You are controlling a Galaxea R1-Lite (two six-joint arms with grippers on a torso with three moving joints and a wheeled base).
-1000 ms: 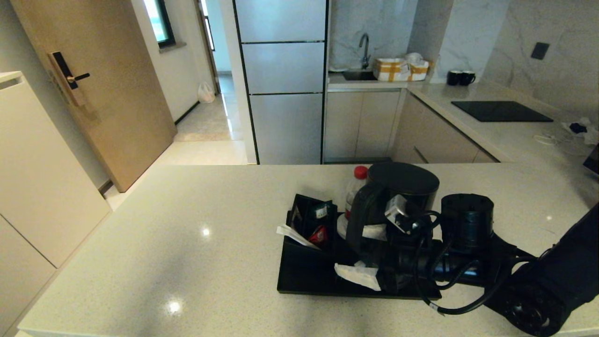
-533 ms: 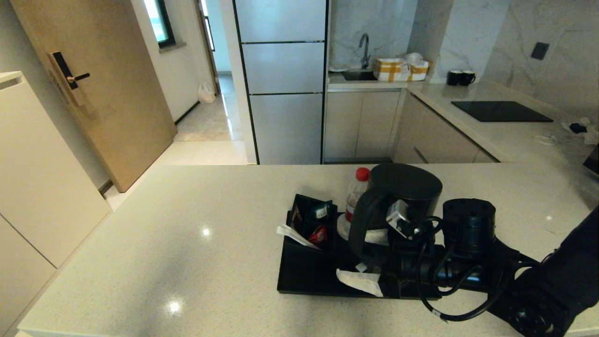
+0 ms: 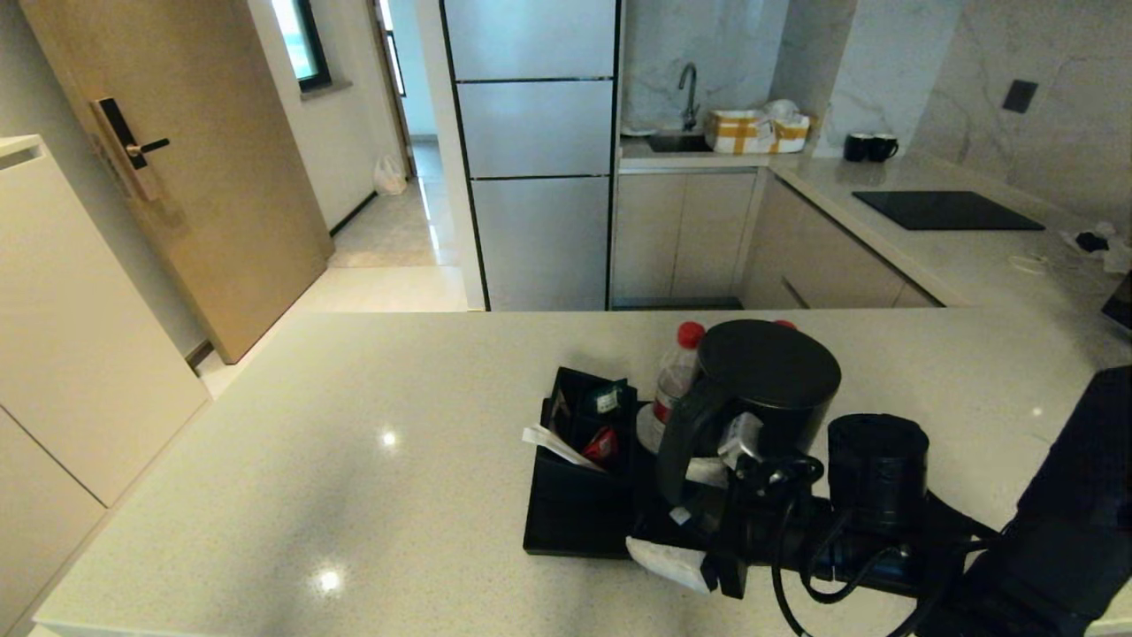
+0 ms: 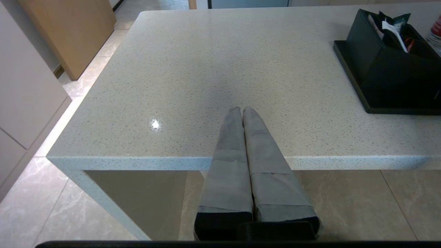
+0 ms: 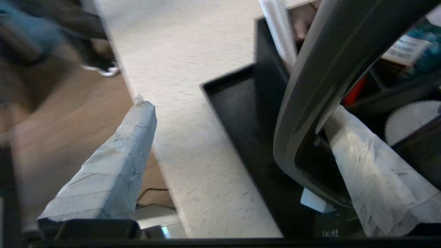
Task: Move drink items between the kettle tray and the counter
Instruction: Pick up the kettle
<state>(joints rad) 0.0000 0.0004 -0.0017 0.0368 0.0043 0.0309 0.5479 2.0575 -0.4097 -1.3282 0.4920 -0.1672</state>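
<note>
Now I'm watching my right pincer (image 3: 688,518) pulling back toward the near edge of the kettle tray (image 3: 566,531), spread wide, one finger threaded inside the kettle's handle (image 5: 310,103), the other outside over the counter (image 3: 354,460). A second ago it was sitting higher against the kettle (image 3: 765,389), which is still standing on the tray beside a water bottle (image 3: 676,372). I'm judging nothing gripped yet. My left pincer (image 4: 243,113) is hanging pressed together over the counter's near edge.
</note>
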